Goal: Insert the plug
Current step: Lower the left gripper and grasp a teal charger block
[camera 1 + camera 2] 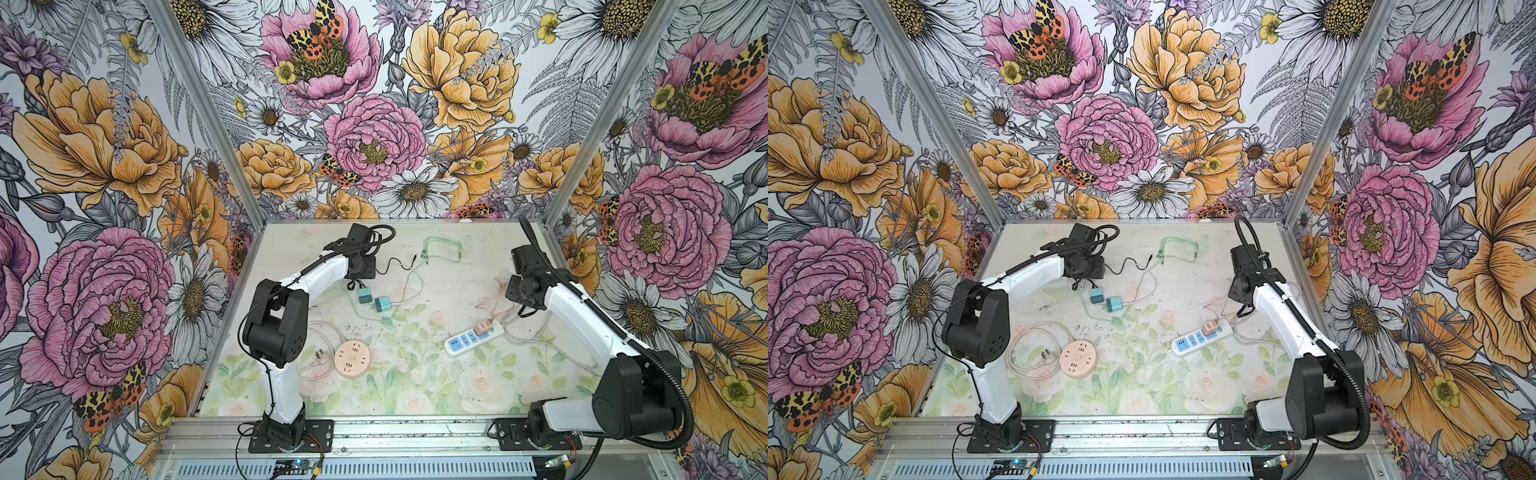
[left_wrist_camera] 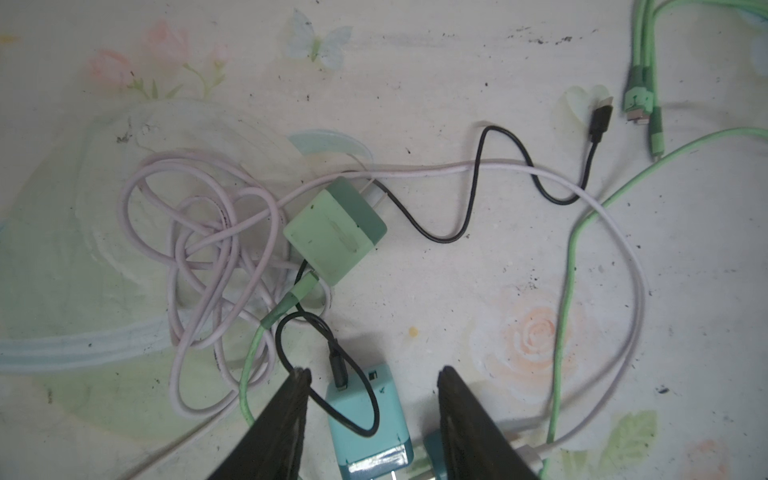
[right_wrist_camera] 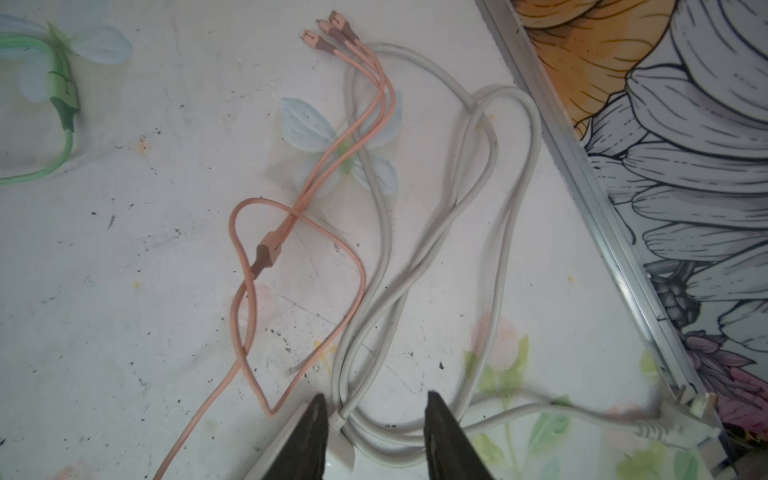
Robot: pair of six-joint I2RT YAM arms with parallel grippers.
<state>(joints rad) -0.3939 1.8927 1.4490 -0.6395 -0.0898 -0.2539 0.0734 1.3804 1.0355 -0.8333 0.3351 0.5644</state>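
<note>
I am hovering over the floral surface (image 1: 415, 386), both sets of jaws spread.
My right jaws are hanging open above the white power strip's (image 1: 467, 340) cord (image 3: 386, 224); my left jaws are straddling the teal plug (image 2: 357, 411), touching neither side, well apart from that strip.

The teal charger (image 2: 368, 419) runs off the left wrist picture's edge, its prongs partly cut. A darker teal block (image 2: 432, 446) hides behind a black finger (image 2: 469, 432). In the right wrist view the white power strip (image 3: 338, 461) shows only a corner, and the white plug (image 3: 685, 415) is blurred.
</note>
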